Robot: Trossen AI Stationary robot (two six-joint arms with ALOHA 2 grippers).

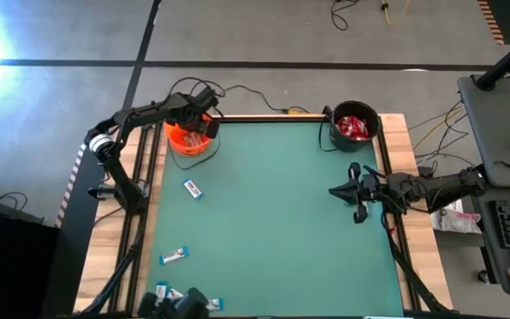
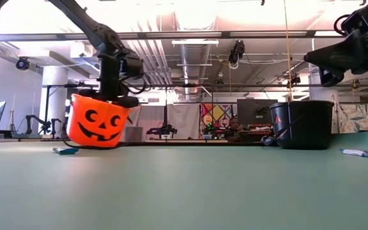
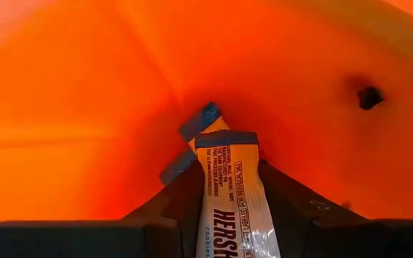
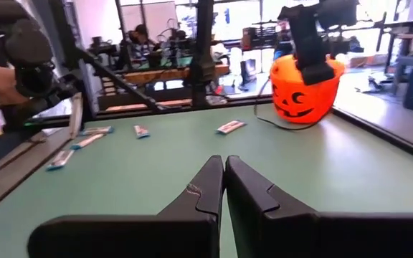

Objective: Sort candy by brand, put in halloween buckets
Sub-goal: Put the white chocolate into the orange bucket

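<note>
The left gripper (image 1: 204,127) clamps a blue-and-white bar (image 3: 234,208) inside the orange bucket (image 1: 189,139). Right of that bucket, the right gripper (image 1: 354,191) hangs closed and empty, near the black bucket (image 1: 355,124) holding red packets (image 1: 352,127).

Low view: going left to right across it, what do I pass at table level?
Blue bar → orange bucket, with the left pincer dipped into it → black bucket → more blue bars at the right edge.
</note>
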